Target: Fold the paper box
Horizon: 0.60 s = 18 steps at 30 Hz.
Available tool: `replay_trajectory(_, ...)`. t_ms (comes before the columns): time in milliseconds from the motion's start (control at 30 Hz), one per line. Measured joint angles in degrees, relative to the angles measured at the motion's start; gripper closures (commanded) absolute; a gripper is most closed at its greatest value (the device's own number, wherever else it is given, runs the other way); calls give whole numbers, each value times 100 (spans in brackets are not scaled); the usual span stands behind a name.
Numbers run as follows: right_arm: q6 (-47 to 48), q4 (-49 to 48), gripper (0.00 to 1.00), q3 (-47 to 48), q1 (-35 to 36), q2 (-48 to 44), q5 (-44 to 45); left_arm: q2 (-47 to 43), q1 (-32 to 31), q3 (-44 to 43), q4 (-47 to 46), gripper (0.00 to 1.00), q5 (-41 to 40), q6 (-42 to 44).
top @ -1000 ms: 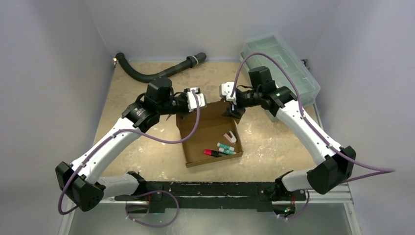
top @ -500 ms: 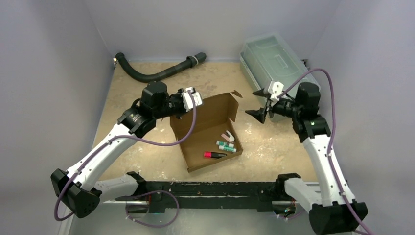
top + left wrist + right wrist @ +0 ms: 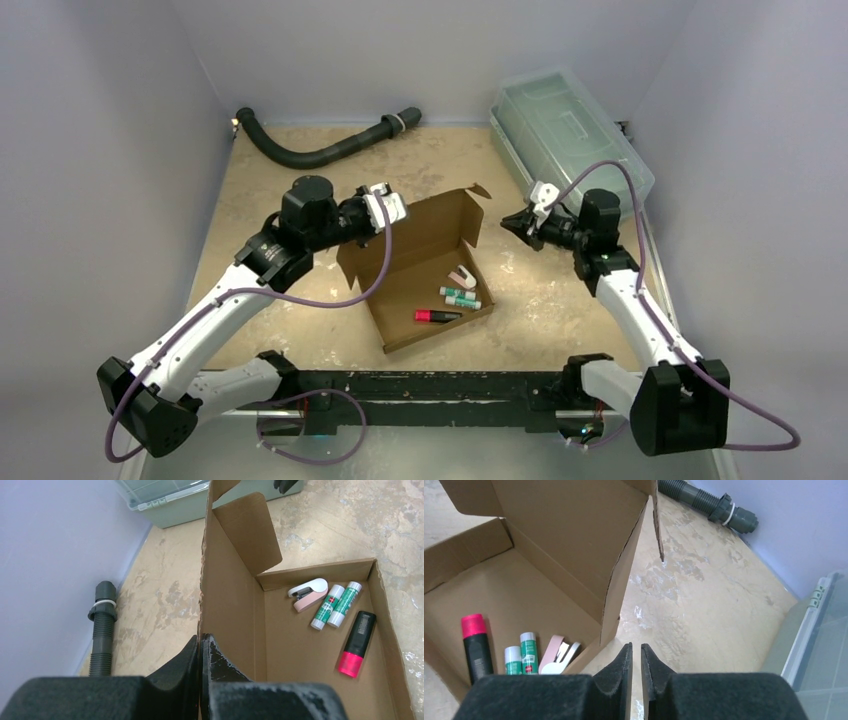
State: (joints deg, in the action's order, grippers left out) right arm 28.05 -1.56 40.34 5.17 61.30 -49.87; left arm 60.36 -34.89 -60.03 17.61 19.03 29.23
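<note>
Shallow brown corrugated cardboard box (image 3: 425, 235), left gripper (image 3: 200, 645) clamped on its raised lid edge, right gripper (image 3: 636, 652) at 3 o'clock, nearly closed, empty

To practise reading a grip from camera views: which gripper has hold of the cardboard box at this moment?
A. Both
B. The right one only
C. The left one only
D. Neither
C: the left gripper is clamped on the edge of the upright panel of the paper box, while the right gripper hangs over the table beside the box with nothing between its fingers.
</note>
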Motion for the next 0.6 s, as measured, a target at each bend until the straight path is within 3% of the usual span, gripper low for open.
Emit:
replay_trajectory(100,11,-365,91,-166,144,114,144,0,11,17,-52,100,7,-48)
replay_trajectory(200,-50,-739,100,-186,343,328,444,0,74,33,-94,100,24,-138)
replay_trajectory(600,-533,-2107,100,-243,1119,1156,1786,74,595,92,-492,100,297,-638)
